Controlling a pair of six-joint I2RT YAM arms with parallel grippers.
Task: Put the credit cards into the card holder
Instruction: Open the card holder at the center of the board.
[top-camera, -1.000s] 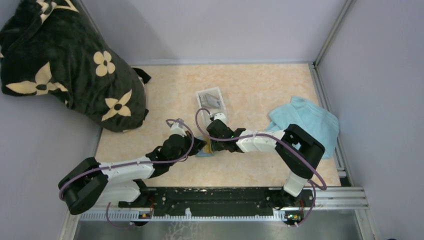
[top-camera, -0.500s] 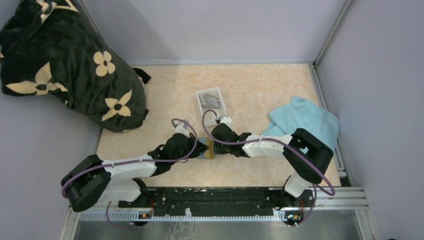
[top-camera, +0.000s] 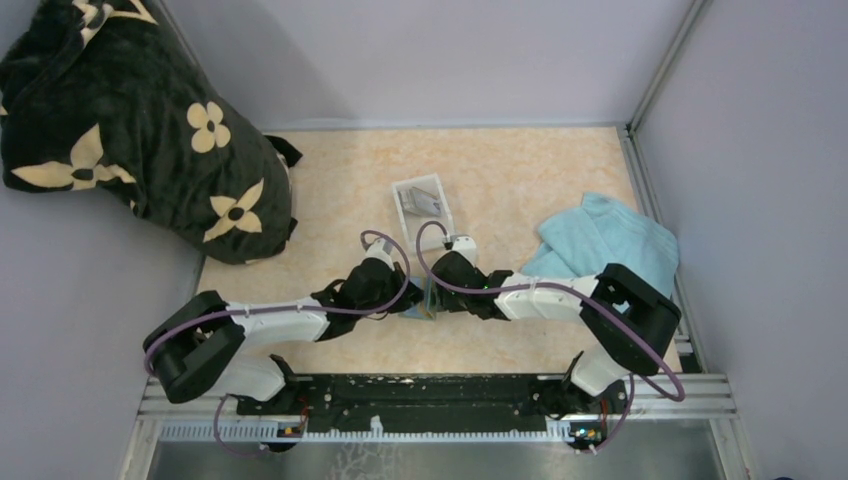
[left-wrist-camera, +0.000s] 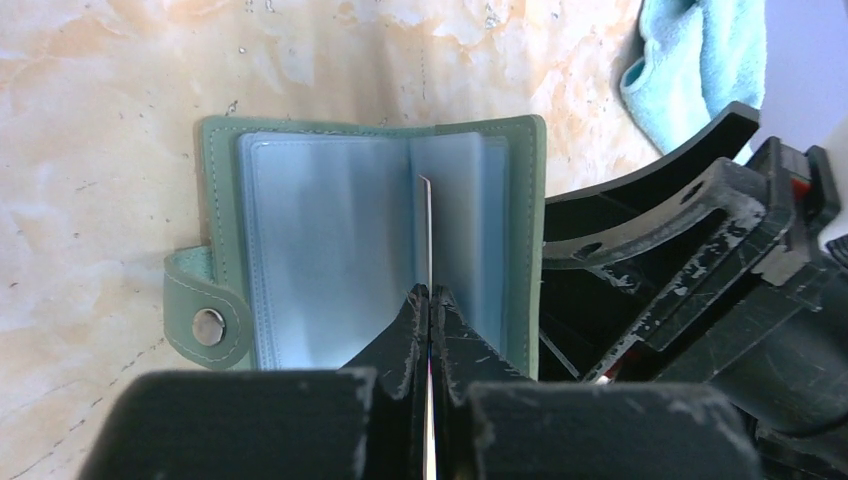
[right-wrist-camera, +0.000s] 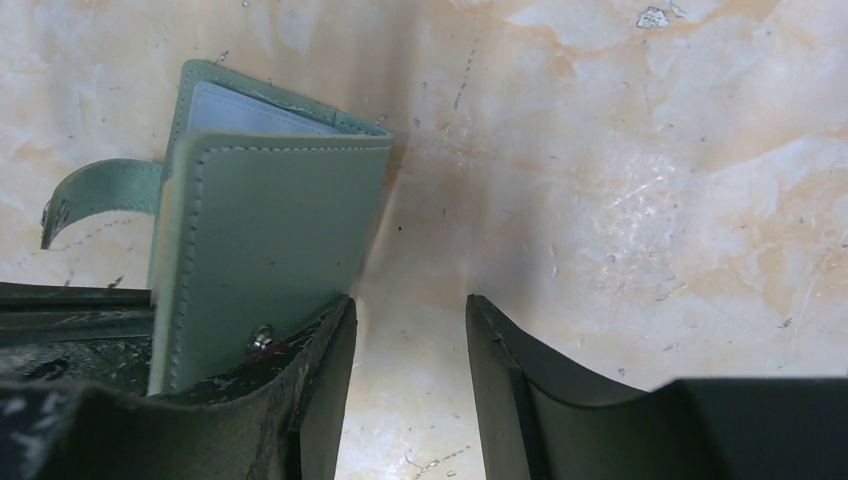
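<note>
**Left jaws pinch a card over the open holder; right jaws apart beside it**

You have both arms meeting near the middle of the table (top-camera: 520, 170), with the card holder (left-wrist-camera: 320, 250) lying between them. In the left wrist view it lies open, pale blue slots facing up inside a grey-green border. Its strap (left-wrist-camera: 190, 290) with the metal snap (left-wrist-camera: 208, 326) sticks out to one side.

Your left gripper (left-wrist-camera: 430, 292) has its jaws pressed together on a credit card (left-wrist-camera: 427, 230). You see the card edge-on as a thin pale line, so you cannot tell its colour. Its far end stands over the fold between the two blue pages. Whether it has entered a slot you cannot tell.

Your right gripper (right-wrist-camera: 405, 330) has its jaws apart, with only bare table between them. In the right wrist view, one of its fingers (right-wrist-camera: 325, 370) touches the near edge of the holder's grey-green cover, close to a snap stud. That cover stands tilted up from the table, with the blue lining showing behind it.

Farther back on the table sits a white tray (top-camera: 400, 190) with a dark grey card (top-camera: 428, 203) in it. A light blue towel (top-camera: 605, 240) lies on your right side, well apart from the holder. A black flower-print cloth (top-camera: 130, 120) is heaped in the far left corner.
</note>
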